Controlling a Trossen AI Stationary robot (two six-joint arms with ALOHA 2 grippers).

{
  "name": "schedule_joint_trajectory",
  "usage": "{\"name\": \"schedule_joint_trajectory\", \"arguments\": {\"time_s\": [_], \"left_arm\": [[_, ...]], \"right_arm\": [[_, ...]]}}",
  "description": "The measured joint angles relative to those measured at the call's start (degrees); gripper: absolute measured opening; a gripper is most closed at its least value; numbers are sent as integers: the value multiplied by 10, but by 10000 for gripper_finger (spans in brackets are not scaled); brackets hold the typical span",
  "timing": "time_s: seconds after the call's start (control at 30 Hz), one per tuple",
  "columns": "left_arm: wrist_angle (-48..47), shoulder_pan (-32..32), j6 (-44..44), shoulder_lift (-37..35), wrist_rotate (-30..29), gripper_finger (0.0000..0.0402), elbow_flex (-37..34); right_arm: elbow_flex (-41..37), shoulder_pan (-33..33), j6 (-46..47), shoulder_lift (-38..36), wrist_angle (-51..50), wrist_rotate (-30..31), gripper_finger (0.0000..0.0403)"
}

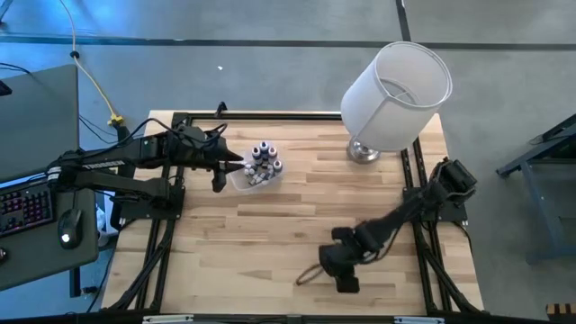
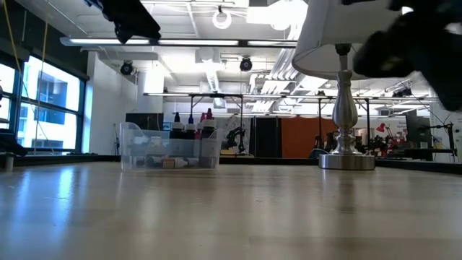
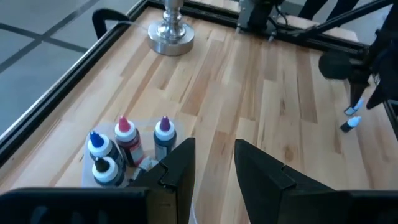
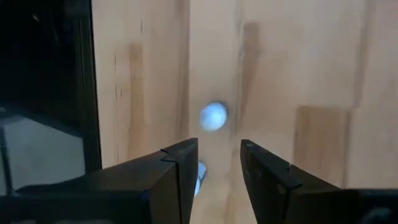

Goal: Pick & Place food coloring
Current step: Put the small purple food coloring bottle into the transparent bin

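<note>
Several food coloring bottles point(image 1: 263, 157) with pink, purple, blue and dark tops stand in a clear tub point(image 1: 245, 178) at the table's far left; the low view shows them too point(image 2: 191, 124). My left gripper point(image 3: 214, 146) hovers open just left of the tub point(image 3: 87, 171), above the table. My right gripper point(image 4: 219, 146) is open near the table's front edge point(image 1: 342, 270), pointing steeply down. Below it is a small whitish-blue piece point(image 4: 213, 116), blurred, also visible from the left wrist point(image 3: 350, 124). A pale blue bit point(image 4: 199, 171) shows beside one finger; I cannot tell whether it touches.
A lamp with a big white shade point(image 1: 398, 83) stands on its metal base point(image 1: 364, 151) at the far right. Black frame rails point(image 1: 270, 115) run along the table's edges. Bare wood lies across the middle point(image 1: 324, 207). A keyboard and mouse point(image 1: 65, 238) sit off the table's left.
</note>
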Motion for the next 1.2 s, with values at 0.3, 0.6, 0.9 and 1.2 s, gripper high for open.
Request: {"name": "schedule_joint_trajectory", "arguments": {"time_s": [0.3,0.6,0.9,1.2], "left_arm": [[40,0,-3,0,0,111,0],[51,0,-13,0,17,111,0],[51,0,-13,0,16,111,0],[50,0,-13,0,15,111,0]], "right_arm": [[-40,28,11,1,79,64,114],[-90,27,3,1,189,46,114],[-94,27,0,-1,178,46,114],[-94,36,-104,-4,193,1,114]]}}
